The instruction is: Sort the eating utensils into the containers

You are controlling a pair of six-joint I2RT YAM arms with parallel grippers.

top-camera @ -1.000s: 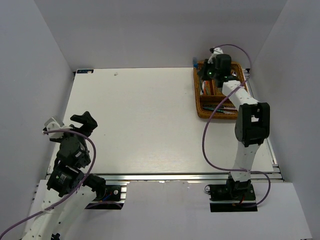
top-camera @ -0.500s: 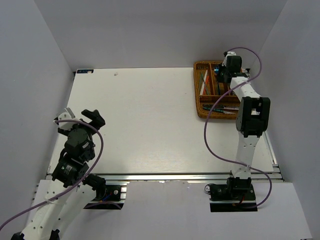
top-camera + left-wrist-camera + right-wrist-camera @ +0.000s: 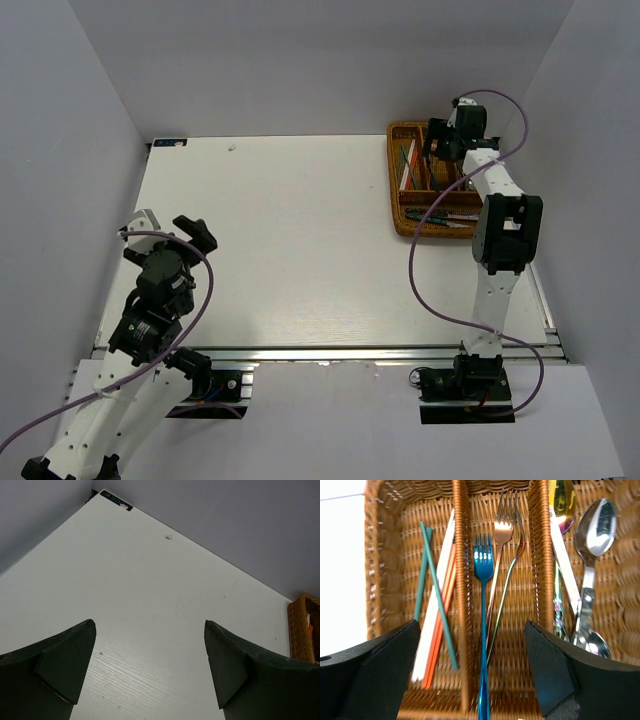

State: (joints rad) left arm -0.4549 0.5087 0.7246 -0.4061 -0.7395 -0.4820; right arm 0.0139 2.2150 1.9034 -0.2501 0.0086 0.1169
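Your right gripper had its jaws spread wide with nothing between them, hovering over the wicker tray at the table's far right. Chopsticks lay in the tray's left slot, forks in the middle one and spoons in the right. Your left gripper also gaped, over the near left of the table.

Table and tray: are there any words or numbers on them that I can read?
Small dark label at the far left corner of the table: it has tiny light print, too small and blurred to read.
Wicker tray and utensils: no words, numbers or signs show on them.
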